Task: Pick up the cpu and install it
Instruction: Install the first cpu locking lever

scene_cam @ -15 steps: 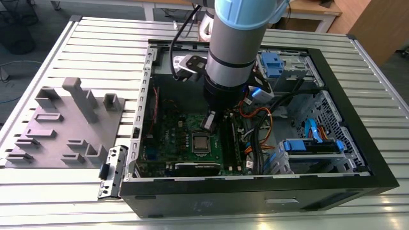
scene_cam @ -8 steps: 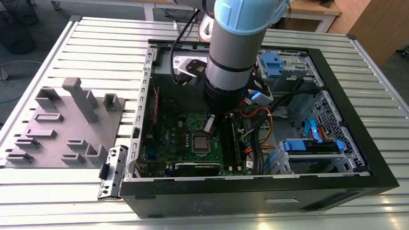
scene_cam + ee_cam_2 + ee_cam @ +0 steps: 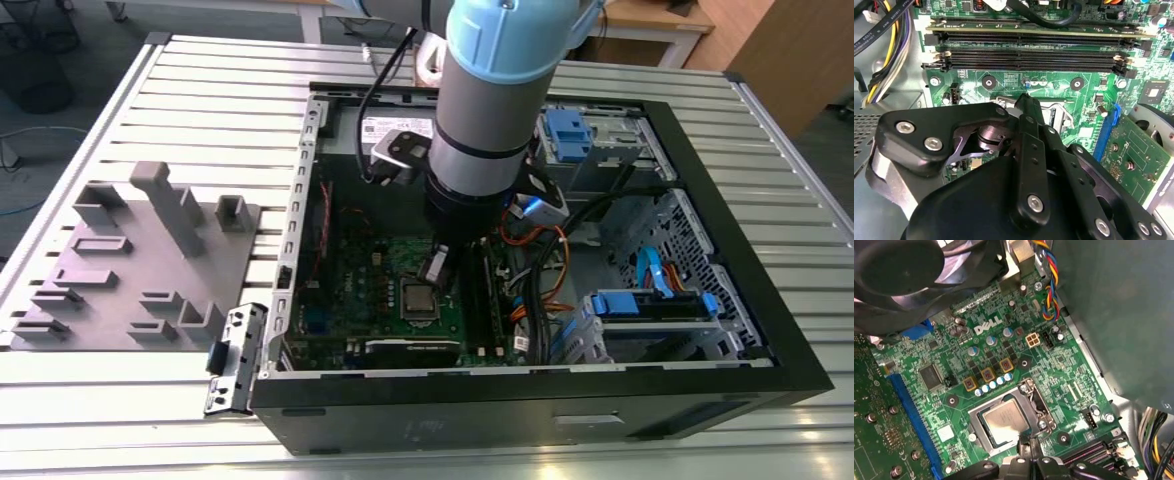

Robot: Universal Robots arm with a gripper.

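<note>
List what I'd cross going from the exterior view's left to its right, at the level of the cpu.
Grey plastic tray → metal bracket → green motherboard → cpu → memory slots → cable bundle → blue drive bay.

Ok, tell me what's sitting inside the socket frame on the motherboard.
The cpu lies inside the socket frame, silvery top facing up. The claw covers one corner; whatever lies beneath the chip is hidden.
</note>
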